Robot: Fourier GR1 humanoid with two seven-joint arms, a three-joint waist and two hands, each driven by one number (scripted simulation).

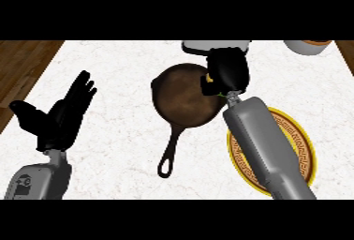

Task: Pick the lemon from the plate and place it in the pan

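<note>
A dark brown pan [181, 101] lies mid-counter, its handle pointing toward the lower edge. My right hand [228, 69] hovers over the pan's right rim, fingers curled. Only small yellow slivers of the lemon [206, 78] show at the hand's left side; the rest is hidden inside the grip. The yellow-rimmed plate [305, 154] with a brown pattern sits at the right, partly covered by my right forearm, and nothing shows on its visible part. At the left of the counter my left hand [62, 115] rests open, fingers up.
A grey-white object [214, 45] stands at the back just behind my right hand. A round container [307, 47] sits at the back right corner. Wooden floor shows past the counter's left and right edges.
</note>
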